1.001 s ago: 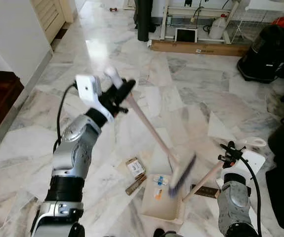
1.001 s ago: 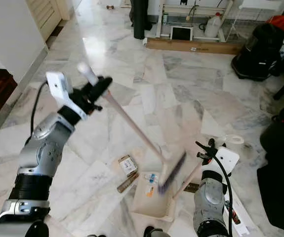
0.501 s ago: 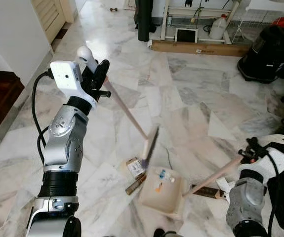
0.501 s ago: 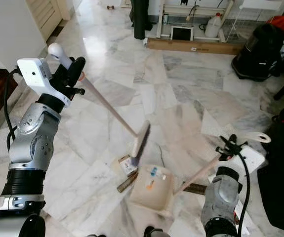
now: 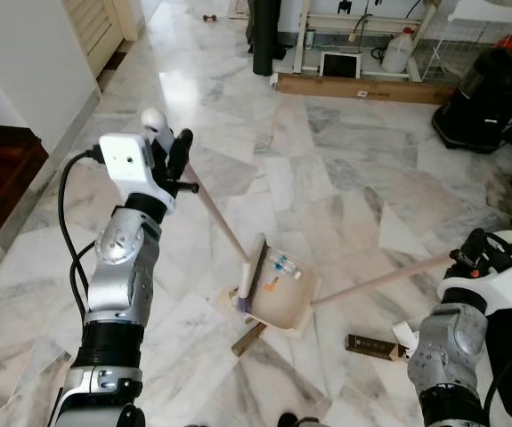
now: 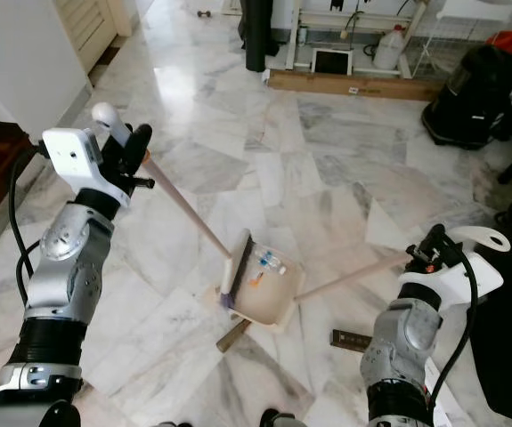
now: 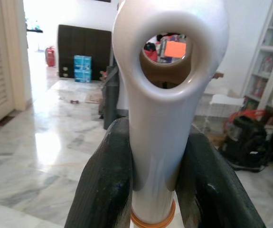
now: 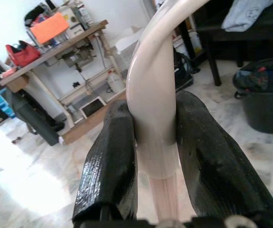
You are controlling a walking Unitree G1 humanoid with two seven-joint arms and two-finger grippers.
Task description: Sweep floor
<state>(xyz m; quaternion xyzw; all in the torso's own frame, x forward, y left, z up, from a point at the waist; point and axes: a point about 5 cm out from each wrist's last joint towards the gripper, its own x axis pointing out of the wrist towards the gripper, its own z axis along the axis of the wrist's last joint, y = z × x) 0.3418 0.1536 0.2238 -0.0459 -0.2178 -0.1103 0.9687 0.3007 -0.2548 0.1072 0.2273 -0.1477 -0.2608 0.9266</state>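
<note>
Broom (image 5: 248,283) head touching dustpan (image 5: 284,298) rim; marble floor (image 5: 345,178) beyond.

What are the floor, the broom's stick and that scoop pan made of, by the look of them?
Floor: polished marble or marble-look tile, judging by the grey veining, glossy glare and visible joints. Broom handle: pale pinkish-tan, smooth, wood or coated metal, hard to tell; its white looped end looks like glossy moulded plastic. Dustpan: cream, matte, probably plastic.

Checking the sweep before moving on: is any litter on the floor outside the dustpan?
Yes. A brown stick-like piece pokes out from under the dustpan, and a dark flat bar lies on the marble floor nearer the right arm.
</note>
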